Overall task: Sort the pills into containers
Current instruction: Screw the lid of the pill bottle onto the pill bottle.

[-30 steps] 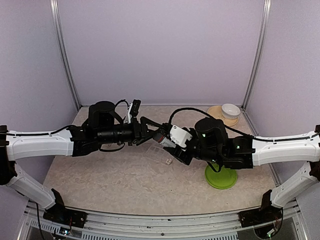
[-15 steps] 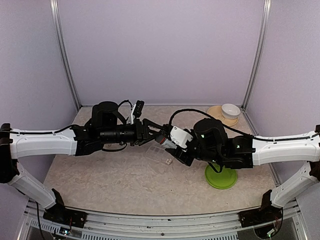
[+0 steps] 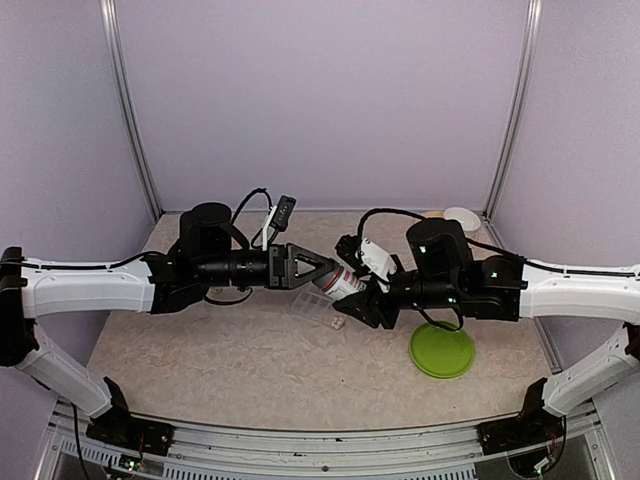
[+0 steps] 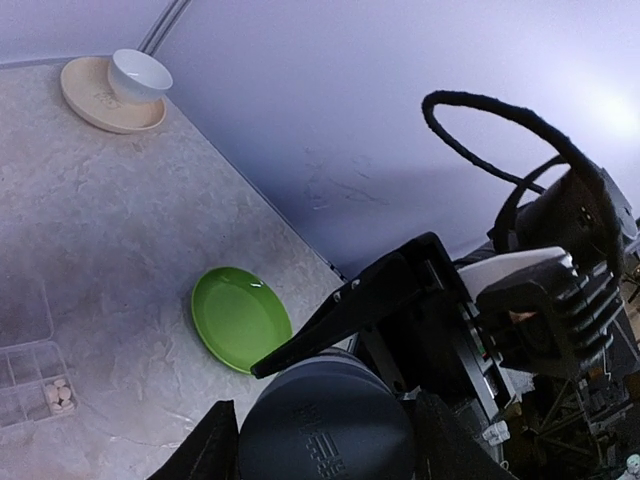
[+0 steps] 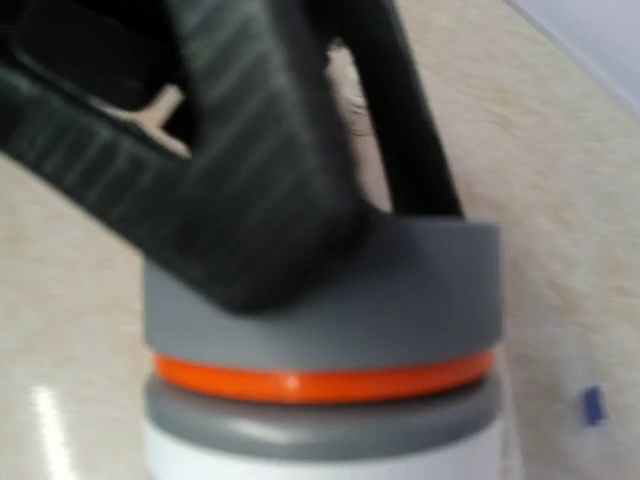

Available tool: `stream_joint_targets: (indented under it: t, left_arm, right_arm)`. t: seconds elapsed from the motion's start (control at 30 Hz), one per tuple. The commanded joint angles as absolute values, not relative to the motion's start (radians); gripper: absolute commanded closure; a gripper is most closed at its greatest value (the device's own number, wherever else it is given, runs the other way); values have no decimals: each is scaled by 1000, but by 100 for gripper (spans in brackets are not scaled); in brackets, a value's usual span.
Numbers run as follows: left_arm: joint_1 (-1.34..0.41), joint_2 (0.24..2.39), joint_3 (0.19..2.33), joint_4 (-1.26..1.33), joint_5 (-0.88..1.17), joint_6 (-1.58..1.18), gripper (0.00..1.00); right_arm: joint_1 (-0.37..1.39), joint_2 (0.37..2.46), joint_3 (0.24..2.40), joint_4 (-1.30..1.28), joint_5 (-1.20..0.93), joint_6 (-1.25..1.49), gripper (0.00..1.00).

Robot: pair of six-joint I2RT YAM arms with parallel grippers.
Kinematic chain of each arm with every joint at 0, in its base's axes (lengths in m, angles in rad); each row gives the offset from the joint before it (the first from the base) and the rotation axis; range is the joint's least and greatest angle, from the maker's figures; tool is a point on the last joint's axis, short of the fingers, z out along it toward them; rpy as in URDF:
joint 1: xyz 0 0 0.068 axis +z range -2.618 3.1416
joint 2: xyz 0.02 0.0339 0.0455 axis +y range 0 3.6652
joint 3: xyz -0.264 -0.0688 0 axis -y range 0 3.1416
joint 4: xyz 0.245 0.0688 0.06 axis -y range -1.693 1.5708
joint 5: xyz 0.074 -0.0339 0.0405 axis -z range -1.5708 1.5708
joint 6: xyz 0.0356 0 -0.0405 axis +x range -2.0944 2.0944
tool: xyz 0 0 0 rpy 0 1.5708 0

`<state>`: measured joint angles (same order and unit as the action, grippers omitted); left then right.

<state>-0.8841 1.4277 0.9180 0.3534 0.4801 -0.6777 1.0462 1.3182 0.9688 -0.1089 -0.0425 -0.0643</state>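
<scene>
**Two Grippers Sharing One Pill Bottle Above the Table**

The two arms are meeting over the middle of the table (image 3: 230, 350), and between them a pill bottle (image 3: 338, 284) is hanging in the air, tilted, with its top pointing toward the left arm. The left gripper (image 3: 312, 268) is pinching the bottle's grey cap (image 4: 325, 425). In the left wrist view its dark fingers (image 4: 205, 450) are sitting on either side of the round lid, and in the right wrist view one of them is pressing against the cap's side. The right gripper (image 3: 368, 293) is clamping the bottle's white body from the other end. Its own fingers are not showing in the right wrist view, where the bottle fills the frame. An orange ring (image 5: 320, 378) is showing just under the cap there.

The clear pill box (image 3: 318, 310) is lying flat on the table just below the bottle, apart from both grippers. In the left wrist view a few small pale pills (image 4: 60, 393) are resting in one of its compartments near the corner. The other compartments in view are looking bare, though part of the box is cut off by the frame edge.

The green plate (image 3: 442, 350) is sitting on the table to the right of the box, beneath the right arm. The white bowl (image 3: 462, 217) is standing on a beige saucer (image 4: 100, 100) in the far right corner, well apart from everything else.
</scene>
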Motion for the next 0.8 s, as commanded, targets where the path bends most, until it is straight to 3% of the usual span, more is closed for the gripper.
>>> stream_joint_targets:
  t: [0.0,0.33,0.77]
  left_arm:
    - [-935,1396,914,441,694,-519,98]
    - [-963,1336,929,304,790,-255,99]
    - [-976,1272,904,249,722,-152,100]
  right_arm:
    - [990,1275,998,-46,-313,66,79]
    - [927,1295,1009,-61,-673,206,78]
    - [903,1297,998,-16,-816,266,78]
